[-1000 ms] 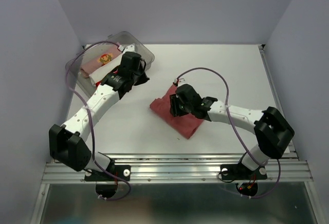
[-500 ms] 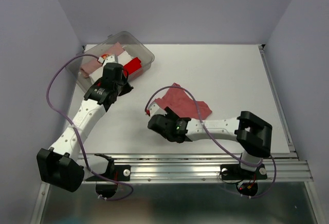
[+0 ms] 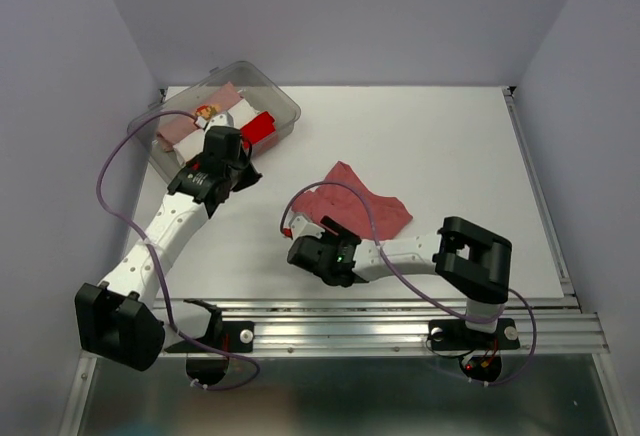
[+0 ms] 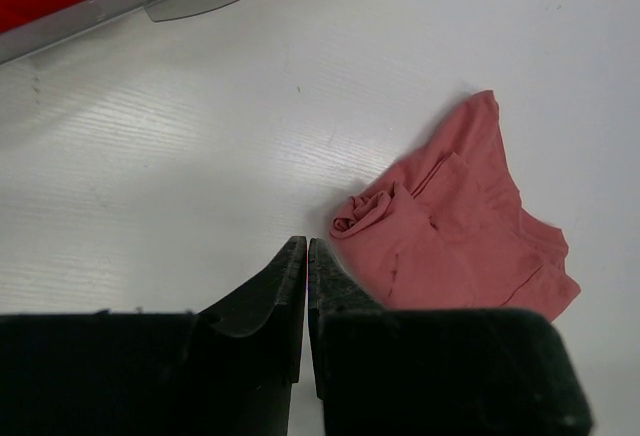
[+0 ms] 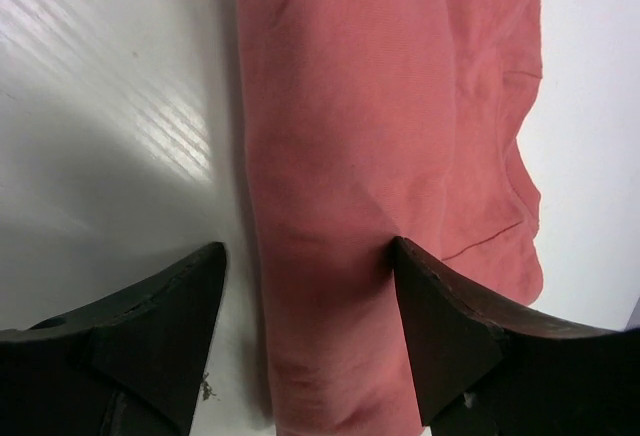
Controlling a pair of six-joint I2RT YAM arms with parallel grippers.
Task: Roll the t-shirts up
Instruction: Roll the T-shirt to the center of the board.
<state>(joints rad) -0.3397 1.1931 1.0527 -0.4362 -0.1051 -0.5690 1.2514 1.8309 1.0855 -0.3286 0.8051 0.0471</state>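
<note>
**Brick-red t-shirt [image 3: 358, 203]: probably soft, light, limp cloth, lying mid-worktop [image 3: 450, 136].**
Right fingers [image 5: 450, 336] spread wide astride its rolled edge, gripping nothing; left fingers [image 4: 262, 296] pressed together, empty. Pinch all layers at that edge.

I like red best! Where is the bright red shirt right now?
In the top view, the bright red t-shirt sits in the clear plastic tub at the table's far-left corner, right beside the white rolled t-shirt.

R hand [image 3: 303, 243] spread wide, slid to near end of brick-red tee [image 3: 372, 206]; L hand [image 3: 245, 171] backed off tub [image 3: 290, 111].
</note>
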